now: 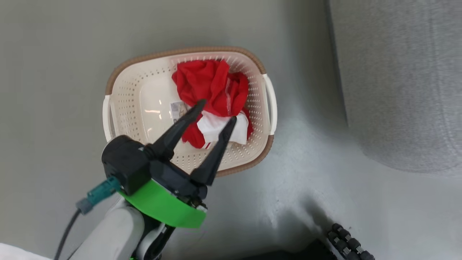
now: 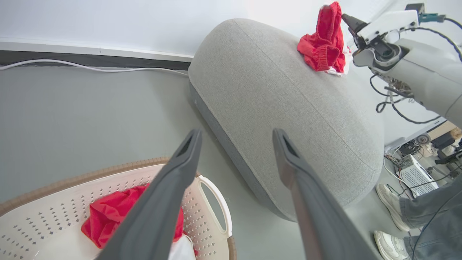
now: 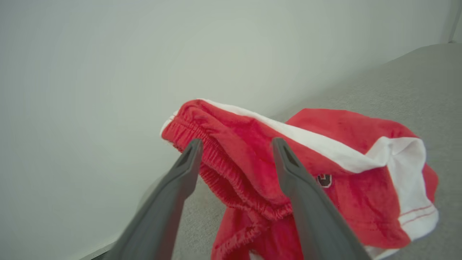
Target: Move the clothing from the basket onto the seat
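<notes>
Grey floor (image 1: 54,72) | left gripper (image 1: 216,111) hovering, jaws wide, over basket (image 1: 144,59) clothing (image 1: 205,83); best sinking into thickest fold | right gripper (image 3: 237,141) gaping over seat (image 3: 426,72).

Grey floor (image 1: 54,90), white cable (image 2: 126,69), person's white shoes (image 2: 391,206)

Red clothing (image 1: 211,90) in basket (image 1: 126,104), on seat (image 1: 404,90).

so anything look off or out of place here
Nothing looks spilled or damaged. One red garment lies crumpled on the seat by the open right gripper; the other clothing is bunched toward one side of the upright basket, below the open left gripper.
</notes>
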Motion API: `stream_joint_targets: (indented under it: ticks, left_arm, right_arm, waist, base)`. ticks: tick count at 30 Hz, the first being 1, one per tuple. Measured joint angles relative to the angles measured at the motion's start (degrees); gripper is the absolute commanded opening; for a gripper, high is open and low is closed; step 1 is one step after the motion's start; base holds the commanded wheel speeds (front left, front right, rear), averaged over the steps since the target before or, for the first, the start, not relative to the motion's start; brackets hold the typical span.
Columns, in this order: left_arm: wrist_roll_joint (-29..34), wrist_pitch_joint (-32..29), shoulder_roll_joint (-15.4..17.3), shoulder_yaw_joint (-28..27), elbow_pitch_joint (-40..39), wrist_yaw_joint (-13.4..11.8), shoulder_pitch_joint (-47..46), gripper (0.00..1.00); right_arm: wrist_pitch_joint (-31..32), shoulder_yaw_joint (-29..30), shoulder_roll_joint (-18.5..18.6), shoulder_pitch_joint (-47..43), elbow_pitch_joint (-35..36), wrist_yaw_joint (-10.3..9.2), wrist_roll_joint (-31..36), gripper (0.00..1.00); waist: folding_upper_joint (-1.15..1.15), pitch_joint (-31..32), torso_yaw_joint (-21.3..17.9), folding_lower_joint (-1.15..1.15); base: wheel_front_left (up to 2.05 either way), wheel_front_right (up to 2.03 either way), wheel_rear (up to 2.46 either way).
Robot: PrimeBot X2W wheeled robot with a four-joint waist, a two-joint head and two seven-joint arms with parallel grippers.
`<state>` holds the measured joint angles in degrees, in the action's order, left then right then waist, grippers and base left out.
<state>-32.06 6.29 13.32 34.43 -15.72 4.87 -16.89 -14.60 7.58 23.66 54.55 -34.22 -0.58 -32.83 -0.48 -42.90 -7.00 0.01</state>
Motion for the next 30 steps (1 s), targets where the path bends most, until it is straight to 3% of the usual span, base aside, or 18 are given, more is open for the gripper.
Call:
stream_joint_targets:
  ticks: [8, 16, 30]
  left_arm:
    - [-3.6, 4.2, -1.4, -6.9, 6.4, -0.7, -1.0, 1.00]
    - [-3.5, 7.0, -2.0, -11.0, 11.9, -2.1, -1.0, 1.00]
    - [-2.5, 8.0, -1.9, -15.9, 21.7, -3.6, 4.4, 1.00]
  right_arm:
    - [0.0, 0.7, 0.3, -7.5, 8.3, 2.24, 4.0, 1.00]
    - [-0.1, 0.5, -5.4, -16.8, 17.0, 4.20, 6.7, 1.00]
    - [-0.1, -12.2, -12.9, -37.1, 23.2, 5.17, 20.8, 1.00]
  waist:
    - [0.00, 6.3, -1.4, 0.00]
    - [0.00, 12.7, 0.0, -0.01]
    - [0.00, 23.5, 6.4, -0.01]
  base:
    - [0.00, 0.00, 0.00]
    - [0.00, 0.00, 0.00]
    - [0.00, 0.00, 0.00]
